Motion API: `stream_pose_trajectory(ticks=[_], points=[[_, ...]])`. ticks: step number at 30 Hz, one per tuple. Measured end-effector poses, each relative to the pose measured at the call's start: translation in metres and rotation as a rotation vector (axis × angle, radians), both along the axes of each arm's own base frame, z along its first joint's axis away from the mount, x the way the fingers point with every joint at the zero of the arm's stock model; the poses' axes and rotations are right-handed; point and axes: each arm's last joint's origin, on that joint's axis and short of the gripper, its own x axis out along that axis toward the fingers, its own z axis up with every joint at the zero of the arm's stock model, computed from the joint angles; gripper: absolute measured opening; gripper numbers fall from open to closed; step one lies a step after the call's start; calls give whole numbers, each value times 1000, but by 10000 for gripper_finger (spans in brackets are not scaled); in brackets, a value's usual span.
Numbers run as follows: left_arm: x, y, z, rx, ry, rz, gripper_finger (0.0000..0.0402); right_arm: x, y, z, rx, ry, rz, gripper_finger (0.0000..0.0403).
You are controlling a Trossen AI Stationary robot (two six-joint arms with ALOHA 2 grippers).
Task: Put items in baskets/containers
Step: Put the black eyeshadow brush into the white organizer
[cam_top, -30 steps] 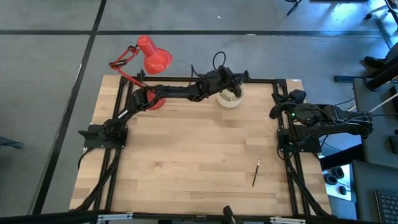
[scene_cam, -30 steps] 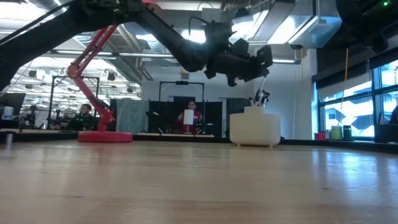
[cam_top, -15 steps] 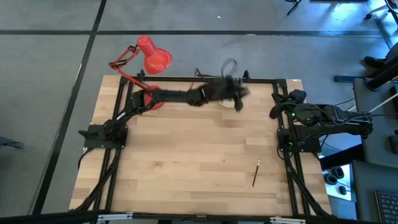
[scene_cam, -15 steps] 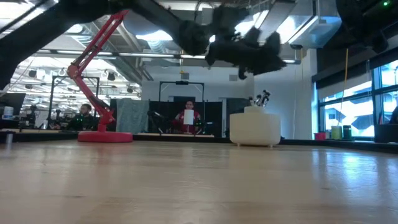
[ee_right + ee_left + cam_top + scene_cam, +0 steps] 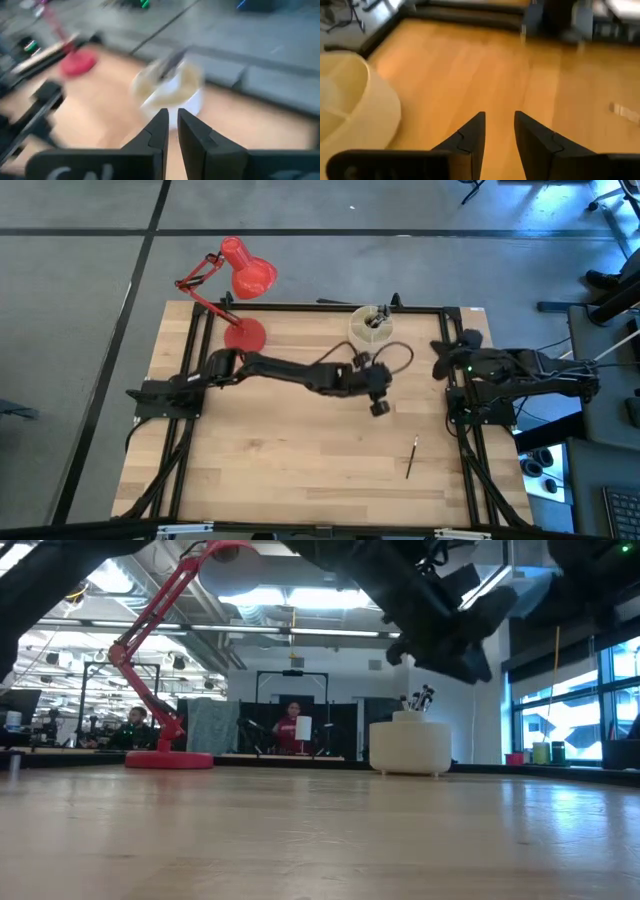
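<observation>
The cream-white container (image 5: 371,327) stands near the table's far edge, with several brushes upright in it, their tips (image 5: 421,697) showing above its rim. One slim brush (image 5: 411,457) lies flat on the table at the near right. My left gripper (image 5: 380,406) hangs over the middle of the table, nearer than the container, open (image 5: 499,118) with nothing between its fingers. My right gripper (image 5: 438,358) waits at the right edge, its fingers a narrow gap apart (image 5: 172,114) and empty.
A red desk lamp (image 5: 240,272) stands with its round base (image 5: 245,336) on the far left of the table. Black frame rails (image 5: 300,308) run along the table's edges. Bare wood lies between my left gripper and the lone brush. People sit in the room beyond.
My left gripper has swung away from above the container toward the table's near edge and middle, and has turned as it went. The container and the brush on the table have kept their places.
</observation>
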Motion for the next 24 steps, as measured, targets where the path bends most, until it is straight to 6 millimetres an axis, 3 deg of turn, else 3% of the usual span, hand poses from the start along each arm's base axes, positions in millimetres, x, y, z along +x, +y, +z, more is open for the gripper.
stream_pose_trajectory(ticks=[6,14,19,24], points=[[-10,-35,-12,62,118,38,100,17,7,-24,267,91,117,42],[-24,-73,-27,194,222,47,97,42,17,-77,564,437,96,42],[-33,-78,-46,215,262,26,83,53,30,-97,688,589,80,42],[-48,-61,-72,202,347,73,68,60,47,-106,734,615,61,42]])
